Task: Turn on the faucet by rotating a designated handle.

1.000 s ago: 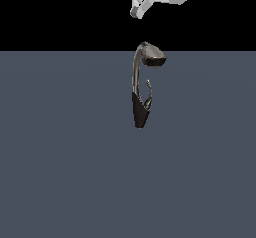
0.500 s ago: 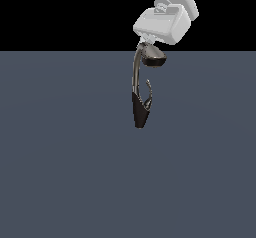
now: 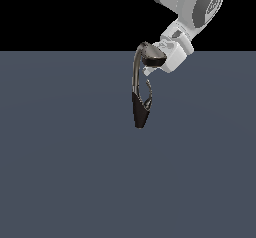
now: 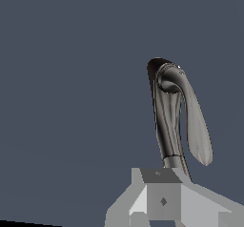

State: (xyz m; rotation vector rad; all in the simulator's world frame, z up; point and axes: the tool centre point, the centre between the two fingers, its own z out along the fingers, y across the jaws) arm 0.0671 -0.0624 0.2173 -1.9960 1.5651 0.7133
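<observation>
The faucet (image 3: 136, 77) stands mid-scene on a dark tapered base, with a tall curved silvery neck and a wide oval head (image 3: 152, 56). The handle (image 3: 148, 92), a thin curved lever, rises from the base on the exterior view's right. My gripper (image 3: 148, 72) sits just under and behind the head, above the handle's tip; touch cannot be told. In the wrist view the neck (image 4: 167, 121) and the pointed handle (image 4: 198, 130) run toward my gripper (image 4: 161, 195), whose fingers show no gap. The gripper hides the head there.
The faucet stands on a flat blue-grey surface (image 3: 65, 172). The white arm and wrist (image 3: 187, 2) come in from the top on the exterior view's right.
The arm has come down from the top edge and swung to the exterior view's right, bringing the gripper beside and under the faucet's head. The faucet and handle have not visibly moved.
</observation>
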